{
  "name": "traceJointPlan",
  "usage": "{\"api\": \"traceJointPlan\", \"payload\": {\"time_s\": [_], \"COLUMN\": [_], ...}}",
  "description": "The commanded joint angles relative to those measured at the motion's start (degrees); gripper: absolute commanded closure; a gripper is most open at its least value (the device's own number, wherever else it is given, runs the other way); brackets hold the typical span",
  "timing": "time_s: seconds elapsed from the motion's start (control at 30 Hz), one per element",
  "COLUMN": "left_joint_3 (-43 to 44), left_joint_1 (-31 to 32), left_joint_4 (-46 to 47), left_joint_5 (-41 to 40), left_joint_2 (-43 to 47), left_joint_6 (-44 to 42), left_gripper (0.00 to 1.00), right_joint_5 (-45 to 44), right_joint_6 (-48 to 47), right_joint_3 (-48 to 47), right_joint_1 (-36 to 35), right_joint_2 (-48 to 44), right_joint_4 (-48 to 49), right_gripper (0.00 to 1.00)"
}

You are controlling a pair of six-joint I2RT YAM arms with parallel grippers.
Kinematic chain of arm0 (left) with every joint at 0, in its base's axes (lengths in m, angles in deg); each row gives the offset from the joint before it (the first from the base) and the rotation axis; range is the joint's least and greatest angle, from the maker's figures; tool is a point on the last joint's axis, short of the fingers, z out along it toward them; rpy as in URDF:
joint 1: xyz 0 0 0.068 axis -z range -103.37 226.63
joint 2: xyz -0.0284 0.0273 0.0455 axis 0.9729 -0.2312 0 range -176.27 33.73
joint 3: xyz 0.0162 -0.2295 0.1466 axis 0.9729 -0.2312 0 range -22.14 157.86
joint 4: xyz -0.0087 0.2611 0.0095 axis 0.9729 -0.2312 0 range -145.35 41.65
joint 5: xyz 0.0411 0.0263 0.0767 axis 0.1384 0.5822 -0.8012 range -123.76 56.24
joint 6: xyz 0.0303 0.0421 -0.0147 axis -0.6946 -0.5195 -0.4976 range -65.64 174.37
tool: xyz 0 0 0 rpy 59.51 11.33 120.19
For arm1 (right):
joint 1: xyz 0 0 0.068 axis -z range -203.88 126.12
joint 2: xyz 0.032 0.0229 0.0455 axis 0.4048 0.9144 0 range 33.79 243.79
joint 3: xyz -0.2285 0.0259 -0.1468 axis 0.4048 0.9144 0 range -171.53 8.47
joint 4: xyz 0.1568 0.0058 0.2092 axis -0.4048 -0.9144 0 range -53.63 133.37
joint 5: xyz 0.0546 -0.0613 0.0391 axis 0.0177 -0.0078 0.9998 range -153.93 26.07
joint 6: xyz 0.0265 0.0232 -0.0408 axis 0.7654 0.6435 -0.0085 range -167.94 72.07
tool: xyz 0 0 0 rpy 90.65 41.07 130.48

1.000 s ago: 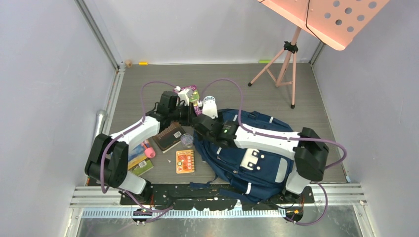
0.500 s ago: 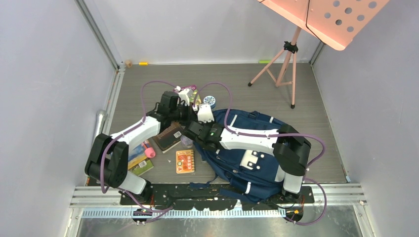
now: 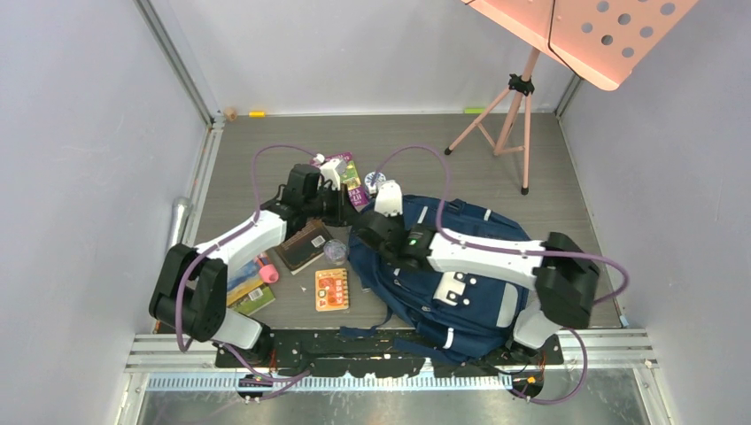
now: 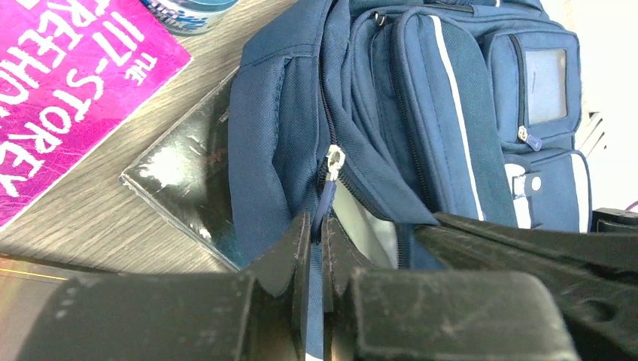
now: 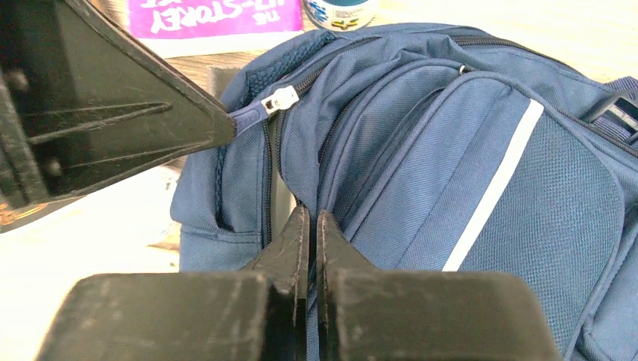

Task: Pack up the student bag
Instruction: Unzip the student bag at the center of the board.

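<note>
The student bag [image 3: 460, 279], navy with pale stripes, lies flat on the right half of the table. Its main zip is partly undone, showing a pale lining [image 4: 369, 229]. My left gripper [image 3: 344, 205] is shut on the blue strap of the zip pull [image 4: 332, 169] at the bag's top-left corner. My right gripper [image 3: 367, 232] sits just to the right of it, shut on a fold of the bag's fabric [image 5: 353, 162] beside the zip. In the right wrist view the left gripper's fingers [image 5: 113, 113] hold the pull [image 5: 277, 98].
A magenta book [image 4: 68, 90] and a round blue-and-white tin [image 3: 374, 181] lie just beyond the bag, and a glossy black book [image 4: 188, 180] lies under its corner. A brown book [image 3: 303, 245], an orange card [image 3: 332, 289] and a pink marker [image 3: 266, 268] lie left. A pink music stand [image 3: 505, 115] stands far right.
My right gripper has closed from wide open onto the bag's fabric, after shifting left and then back right. The left gripper has kept its hold on the zip pull.
</note>
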Motion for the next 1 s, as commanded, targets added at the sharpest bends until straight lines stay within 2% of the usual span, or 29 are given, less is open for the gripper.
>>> {"api": "traceJointPlan", "payload": {"time_s": [0.0, 0.1, 0.27, 0.47, 0.77, 0.97], "left_joint_3": [0.5, 1.9, 4.1, 6.4, 5.9, 3.6], "left_joint_1": [-0.6, -0.6, -0.6, -0.7, -0.6, -0.7], "left_joint_4": [-0.7, -1.4, -4.0, -3.4, -1.2, 4.0], "left_joint_5": [-6.3, -5.8, -7.6, -5.9, -3.7, -2.9], "left_joint_2": [2.9, 2.5, 1.4, 0.7, -1.0, -0.9], "left_joint_6": [-1.0, -1.4, -3.6, -4.0, -4.2, -3.8], "left_gripper": [1.00, 1.00, 1.00, 1.00, 1.00, 1.00], "right_joint_5": [10.1, 19.1, 26.4, 34.3, 35.5, 43.8], "right_joint_6": [-5.5, -9.7, -12.9, -14.5, -13.4, -13.5], "right_joint_3": [3.5, 3.7, 2.4, 0.7, 0.9, 0.6], "right_joint_1": [1.6, 2.5, 2.6, 2.6, 2.6, 2.5], "right_joint_2": [-11.1, -13.4, -15.8, -18.2, -22.1, -23.6], "right_joint_4": [1.7, -0.8, -6.7, -12.6, -13.7, -14.4], "right_gripper": [1.00, 1.00, 1.00, 1.00, 0.99, 1.00]}}
